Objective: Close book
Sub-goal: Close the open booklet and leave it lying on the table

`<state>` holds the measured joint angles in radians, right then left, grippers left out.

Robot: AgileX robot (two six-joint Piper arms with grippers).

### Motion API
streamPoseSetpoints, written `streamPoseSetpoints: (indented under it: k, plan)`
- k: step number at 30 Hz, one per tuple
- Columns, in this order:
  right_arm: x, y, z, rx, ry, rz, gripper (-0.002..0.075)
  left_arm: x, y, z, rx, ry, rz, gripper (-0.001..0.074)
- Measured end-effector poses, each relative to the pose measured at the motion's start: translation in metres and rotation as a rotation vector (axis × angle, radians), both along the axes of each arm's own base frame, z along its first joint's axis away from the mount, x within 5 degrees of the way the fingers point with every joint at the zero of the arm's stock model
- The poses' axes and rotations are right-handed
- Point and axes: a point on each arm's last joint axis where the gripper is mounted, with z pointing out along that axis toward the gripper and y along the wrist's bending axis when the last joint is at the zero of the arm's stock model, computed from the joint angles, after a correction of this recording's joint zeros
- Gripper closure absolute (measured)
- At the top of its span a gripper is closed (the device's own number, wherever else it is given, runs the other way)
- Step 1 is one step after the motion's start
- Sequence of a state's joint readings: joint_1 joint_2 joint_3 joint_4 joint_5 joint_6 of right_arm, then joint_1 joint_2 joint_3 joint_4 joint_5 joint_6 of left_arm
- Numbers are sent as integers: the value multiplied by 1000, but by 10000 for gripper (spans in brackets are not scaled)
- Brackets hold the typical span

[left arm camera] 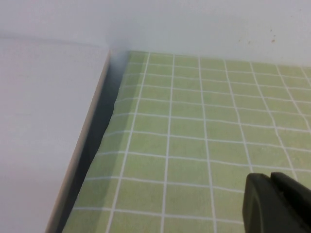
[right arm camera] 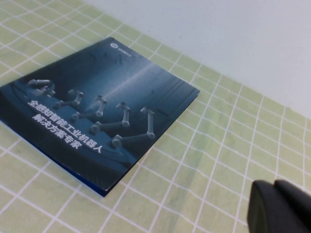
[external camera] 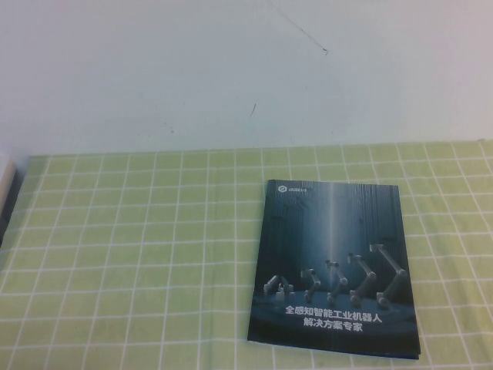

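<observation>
**A:** Where does the book sit?

**B:** The book (external camera: 333, 270) lies flat and closed on the counter (external camera: 139, 254), in the lower right of the high view. Its near edge almost reaches the bottom of the frame.

**A:** And around it?

**B:** A wall (external camera: 231, 69) fills the upper half of the frame, behind the counter's far edge. A ledge (external camera: 6, 181) stands at the middle left edge, just beside the counter.

**A:** The arms?

**B:** The left end effector (left arm camera: 277, 204) hangs above bare counter, with the ledge off to one side. The right end effector (right arm camera: 279, 206) is above the counter near the book, apart from it.
</observation>
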<state>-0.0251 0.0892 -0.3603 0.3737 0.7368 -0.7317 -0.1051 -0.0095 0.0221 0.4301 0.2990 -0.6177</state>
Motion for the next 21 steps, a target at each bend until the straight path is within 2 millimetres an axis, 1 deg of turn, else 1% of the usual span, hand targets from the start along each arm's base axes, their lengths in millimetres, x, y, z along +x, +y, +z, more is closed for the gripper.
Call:
streamPoseSetpoints:
  k: [5,11,21]
  plan:
    - [0,0,0,0,0,0,729,-1,-5,-2,-79,18,-39,738]
    - [0,0,0,0,0,0,729,-1,-11,-3,84,32,-151,738]
    - [0,0,0,0,0,0,729,-1,-9,-3,122,35,-108,738]
